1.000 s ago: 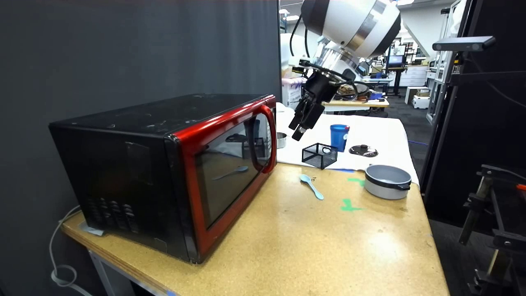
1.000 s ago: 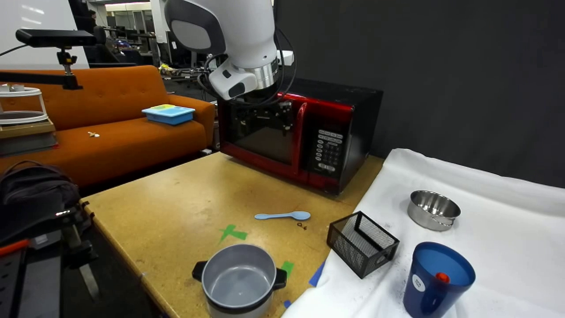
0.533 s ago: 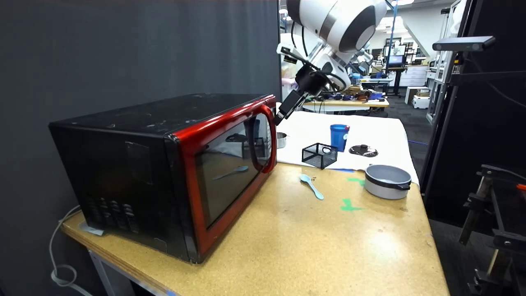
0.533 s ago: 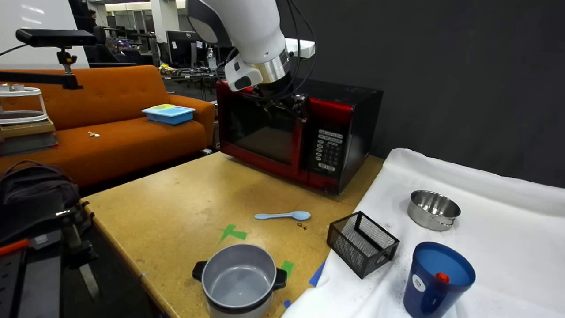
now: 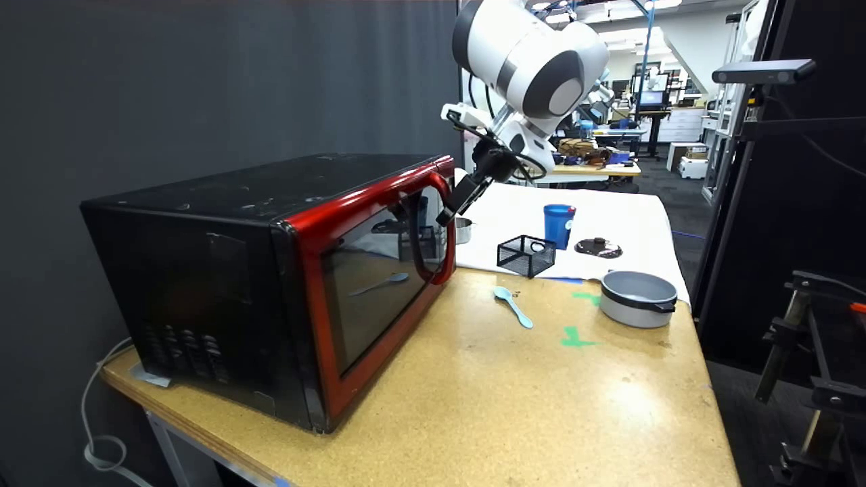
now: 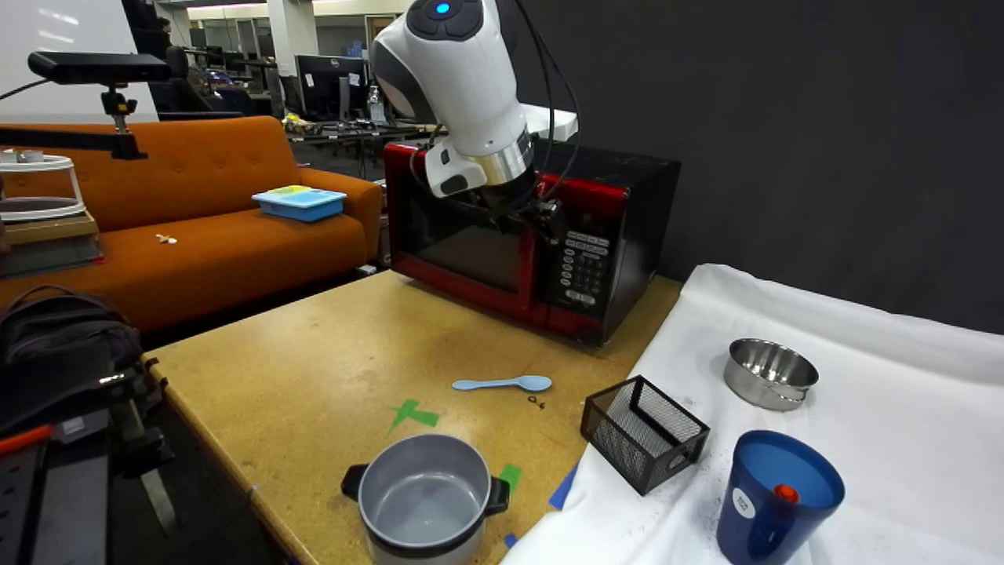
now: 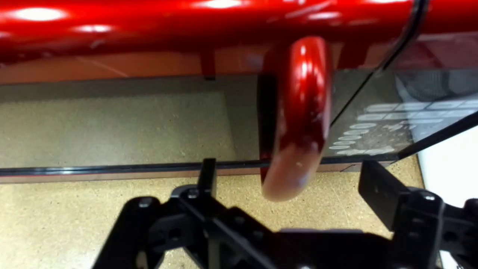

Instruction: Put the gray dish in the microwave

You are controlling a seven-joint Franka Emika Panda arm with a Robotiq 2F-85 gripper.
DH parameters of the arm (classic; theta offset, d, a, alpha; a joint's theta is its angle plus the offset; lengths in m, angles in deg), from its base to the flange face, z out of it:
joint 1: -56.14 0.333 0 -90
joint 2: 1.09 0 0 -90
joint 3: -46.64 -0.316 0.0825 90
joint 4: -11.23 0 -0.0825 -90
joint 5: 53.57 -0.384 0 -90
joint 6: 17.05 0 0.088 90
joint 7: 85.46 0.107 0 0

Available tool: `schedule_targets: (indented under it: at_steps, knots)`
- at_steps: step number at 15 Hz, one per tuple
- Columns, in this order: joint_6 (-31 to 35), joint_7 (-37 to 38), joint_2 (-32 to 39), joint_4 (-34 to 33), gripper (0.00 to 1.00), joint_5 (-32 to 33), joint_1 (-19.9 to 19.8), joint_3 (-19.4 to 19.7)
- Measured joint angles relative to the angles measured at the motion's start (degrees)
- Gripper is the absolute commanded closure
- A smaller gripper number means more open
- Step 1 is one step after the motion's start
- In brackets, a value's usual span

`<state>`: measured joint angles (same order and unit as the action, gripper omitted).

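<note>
The gray dish [image 5: 638, 297], a round pot-like dish with black side handles, stands upright on the wooden table. It shows in both exterior views, here too [image 6: 427, 502], and its inside looks empty. The black microwave with its red door [image 6: 471, 243] is shut. My gripper [image 5: 450, 211] is at the door's handle side, away from the dish. In the wrist view my gripper [image 7: 293, 183] is open, with its black fingers on either side of the red curved door handle [image 7: 304, 97]. Gaps show between the handle and both fingers. The dish is out of the wrist view.
A light blue spoon [image 6: 502, 384] lies on the table between dish and microwave. A black mesh basket [image 6: 647, 435], a blue cup [image 6: 773, 502] and a steel bowl [image 6: 773, 377] stand on the white cloth. A dark lid [image 5: 598, 248] lies there too.
My gripper has moved from above the table over to the microwave's door handle, then a little lower. The dish, the microwave door and the other objects have not moved.
</note>
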<state>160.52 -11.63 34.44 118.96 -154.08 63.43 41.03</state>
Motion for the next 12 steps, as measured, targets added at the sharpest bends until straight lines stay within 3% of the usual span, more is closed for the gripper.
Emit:
schedule_targets:
  at_steps: [9, 12]
  knots:
    - [-0.28, -4.32, 1.10, -0.16, 0.95, -2.09, 0.30, 0.64]
    - [-0.22, -6.87, 1.04, -0.22, 0.93, -3.93, 0.57, 0.77]
